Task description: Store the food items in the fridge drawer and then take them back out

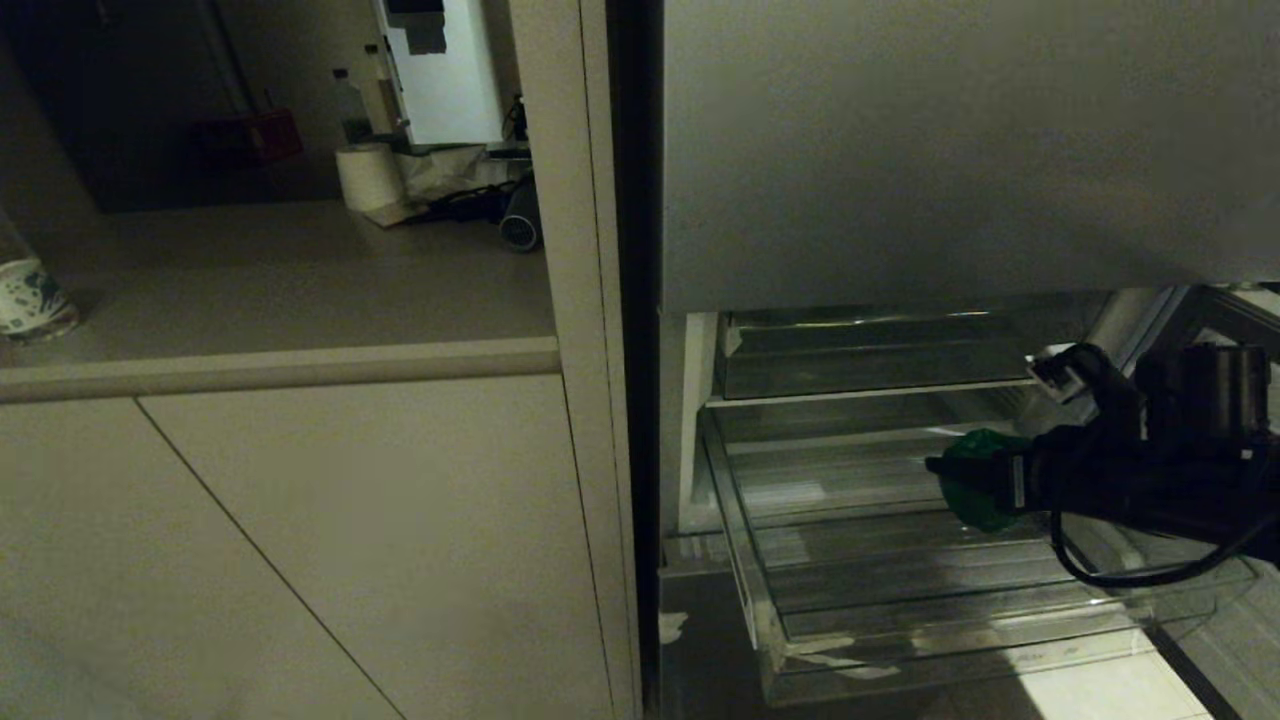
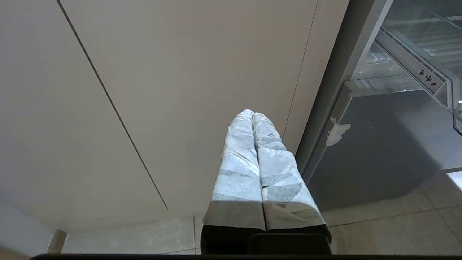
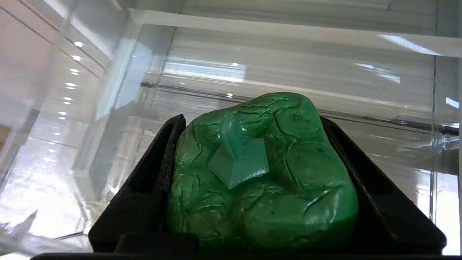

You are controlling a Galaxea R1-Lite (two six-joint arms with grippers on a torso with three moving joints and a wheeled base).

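In the right wrist view the glossy green bell pepper (image 3: 263, 173) sits stem-up between the black fingers of my right gripper (image 3: 252, 121), which is shut on it. The head view shows that gripper (image 1: 950, 475) reaching in from the right and holding the pepper (image 1: 985, 512) above the ribbed bottom of the pulled-out clear fridge drawer (image 1: 950, 665). The drawer's clear walls and floor (image 3: 288, 83) lie just beyond the pepper. The potato is out of view. My left gripper (image 2: 252, 115) hangs by the cabinet front, its wrapped fingers shut on nothing.
A clear compartment (image 1: 870, 365) sits above the drawer, under the grey fridge panel (image 1: 950, 150). Left of the fridge stand beige cabinet doors (image 1: 300, 540) and a counter with a paper roll (image 1: 368, 175) and a cup (image 1: 30, 300). Tiled floor (image 1: 1100, 695) lies below the drawer's front.
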